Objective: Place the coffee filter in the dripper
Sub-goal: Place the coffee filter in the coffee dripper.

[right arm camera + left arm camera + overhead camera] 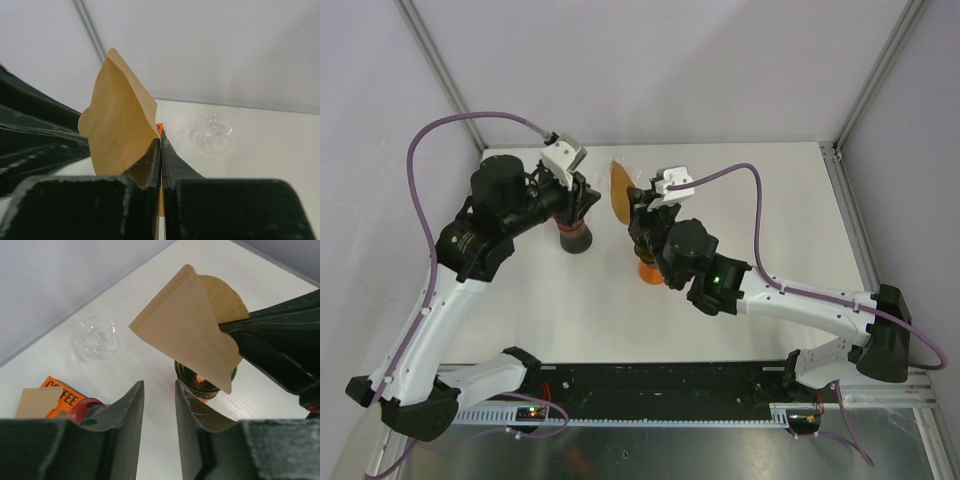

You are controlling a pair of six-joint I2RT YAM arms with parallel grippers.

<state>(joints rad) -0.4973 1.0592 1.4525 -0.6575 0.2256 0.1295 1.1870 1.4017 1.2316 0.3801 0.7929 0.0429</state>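
the brown paper coffee filter [185,325], a flat folded cone, hangs above the surface [145,360], pinched at one edge by the right end effector [160,147]. the clear dripper [95,337] sits well apart on the surface.

Coffee filter [117,130] in right claw [160,143]; dripper [212,132] on table [275,155] beyond.

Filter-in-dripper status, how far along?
Done: coffee filter picked up, pinched in the shut right gripper, off the table. In hand: it's held aloft before the open left gripper. Left: get it into the clear dripper, which sits empty, apart on the table.
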